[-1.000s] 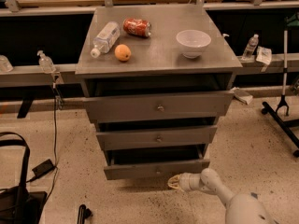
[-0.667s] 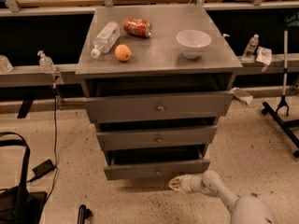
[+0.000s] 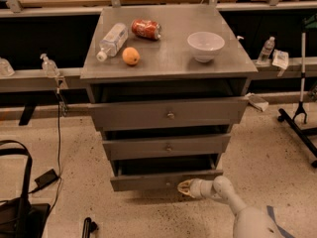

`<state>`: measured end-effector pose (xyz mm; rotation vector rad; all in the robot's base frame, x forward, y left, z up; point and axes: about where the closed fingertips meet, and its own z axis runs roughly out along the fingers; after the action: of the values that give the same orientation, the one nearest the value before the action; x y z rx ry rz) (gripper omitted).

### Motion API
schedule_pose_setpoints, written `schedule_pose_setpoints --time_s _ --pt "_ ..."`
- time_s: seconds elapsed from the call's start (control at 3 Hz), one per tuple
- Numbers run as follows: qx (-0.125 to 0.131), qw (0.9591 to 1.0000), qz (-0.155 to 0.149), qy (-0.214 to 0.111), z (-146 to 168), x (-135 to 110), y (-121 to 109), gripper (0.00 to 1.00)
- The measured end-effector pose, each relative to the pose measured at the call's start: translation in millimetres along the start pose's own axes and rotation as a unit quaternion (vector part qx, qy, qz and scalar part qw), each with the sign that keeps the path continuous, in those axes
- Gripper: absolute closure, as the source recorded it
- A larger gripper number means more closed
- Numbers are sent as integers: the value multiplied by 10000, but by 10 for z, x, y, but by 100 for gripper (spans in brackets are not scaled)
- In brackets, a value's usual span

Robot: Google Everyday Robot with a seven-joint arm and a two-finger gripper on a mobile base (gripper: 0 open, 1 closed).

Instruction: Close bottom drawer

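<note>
The grey cabinet (image 3: 168,66) has three drawers, all pulled out. The bottom drawer (image 3: 148,180) has the slimmest front panel and sits open just above the floor. My gripper (image 3: 185,187) is low at the right part of that panel, touching or almost touching its face near the middle. My white arm (image 3: 233,202) runs from it down to the lower right corner. The drawer's knob is visible just left of the gripper.
On the cabinet top lie a water bottle (image 3: 112,40), a red can (image 3: 146,29), an orange (image 3: 131,56) and a white bowl (image 3: 205,45). A black bag (image 3: 17,212) and cable lie on the floor at left. A black stand (image 3: 299,113) is at right.
My gripper has stayed at the bottom drawer's front, shifting only slightly. The drawer looks as far out as a second ago.
</note>
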<state>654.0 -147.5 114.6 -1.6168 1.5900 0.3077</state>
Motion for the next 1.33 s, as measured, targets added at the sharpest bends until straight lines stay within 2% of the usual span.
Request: schedule_pose_setpoints --time_s 0.33,0.67,1.0,1.33 --pt "220 9995 -222 97 72 59 -371 100" --pt "220 9995 -223 97 64 62 -362 100" --pt "366 9986 -360 149 124 28 -613 100" --pt "365 9986 -361 148 110 33 -597 100"
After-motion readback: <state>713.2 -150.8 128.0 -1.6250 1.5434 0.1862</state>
